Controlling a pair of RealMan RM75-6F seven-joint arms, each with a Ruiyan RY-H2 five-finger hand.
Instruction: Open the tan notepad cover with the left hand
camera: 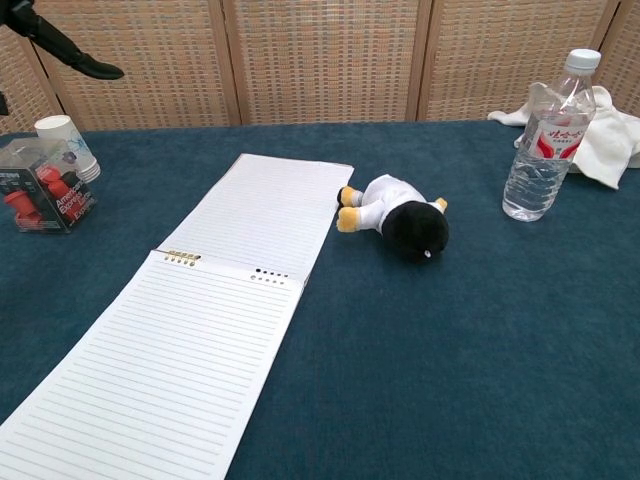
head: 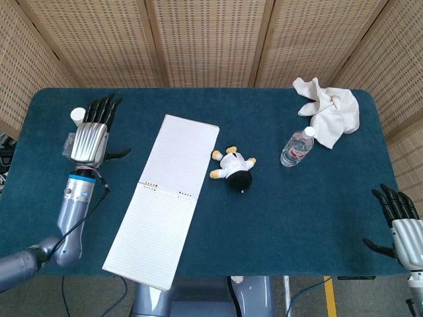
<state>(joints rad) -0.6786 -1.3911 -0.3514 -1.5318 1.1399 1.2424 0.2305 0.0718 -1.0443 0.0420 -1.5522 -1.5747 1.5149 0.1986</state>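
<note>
The notepad (head: 153, 236) lies open on the blue table, its lined pages facing up. Its flipped cover (head: 180, 154) rests flat beyond the binding (head: 165, 190), pale inner side up; the chest view shows the same cover (camera: 264, 211) lying flat. My left hand (head: 90, 135) hovers to the left of the cover with fingers spread, holding nothing and apart from the pad. In the chest view only a dark fingertip (camera: 72, 55) of it shows at the top left. My right hand (head: 400, 221) is at the table's near right edge, fingers apart and empty.
A plush penguin (head: 234, 168) lies just right of the cover. A clear box with a red item (camera: 42, 196) and a paper cup (camera: 62, 138) sit under my left hand. A water bottle (head: 295, 148) and a white cloth (head: 330, 109) stand at the far right.
</note>
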